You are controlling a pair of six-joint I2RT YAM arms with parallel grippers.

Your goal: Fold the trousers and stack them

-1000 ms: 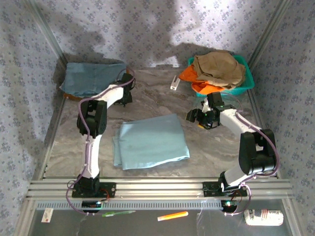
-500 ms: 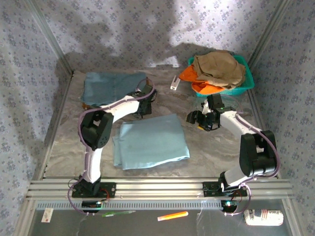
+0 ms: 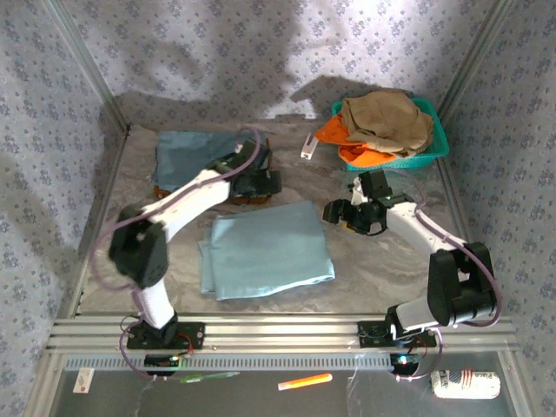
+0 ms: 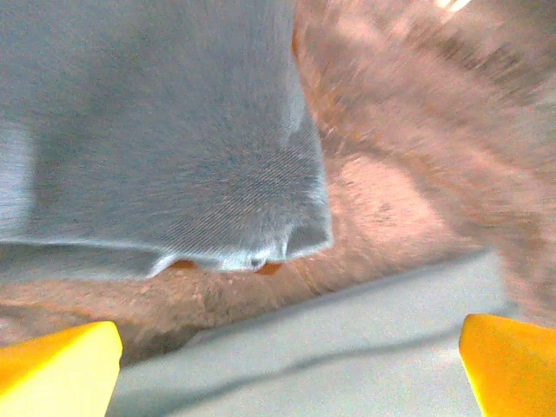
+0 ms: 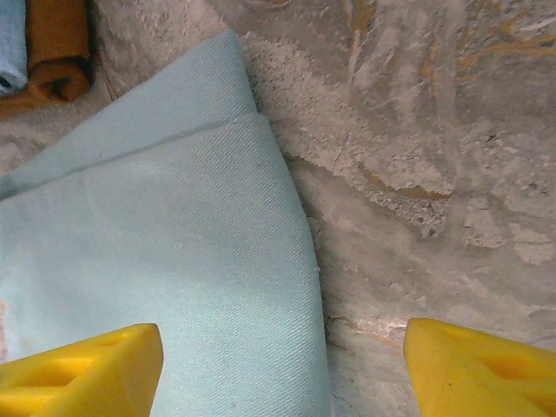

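Lying folded into a flat rectangle, the trousers (image 3: 265, 249) are found near the middle of the marbled table (image 3: 382, 261), a little toward 7 o'clock in the top view. Their pale blue cloth is smooth, and a lower layer is showing along the left edge.

At 2 o'clock from the trousers, just off their far right corner, the right gripper (image 3: 347, 213) is held low. In the right wrist view its yellow fingertips (image 5: 82, 369) are seen well apart, with nothing clamped between them; that corner of the trousers is lying below them.

At 12 o'clock, just beyond the far edge of the trousers, the left gripper (image 3: 259, 185) is placed. Its jaws are spread wide and nothing is held. The left wrist view is blurred.

At 10 o'clock a grey-blue folded garment (image 3: 195, 156) is laid on a brown-orange cloth (image 5: 56, 43), which is showing under its near edge. The left gripper is at the near right corner of this pile.

At 1 o'clock on the table a teal basket (image 3: 437, 139) is standing, with a tan-khaki garment (image 3: 387, 117) heaped over a bright orange garment (image 3: 333, 130). A small white object (image 3: 307, 146) is lying just left of the basket.
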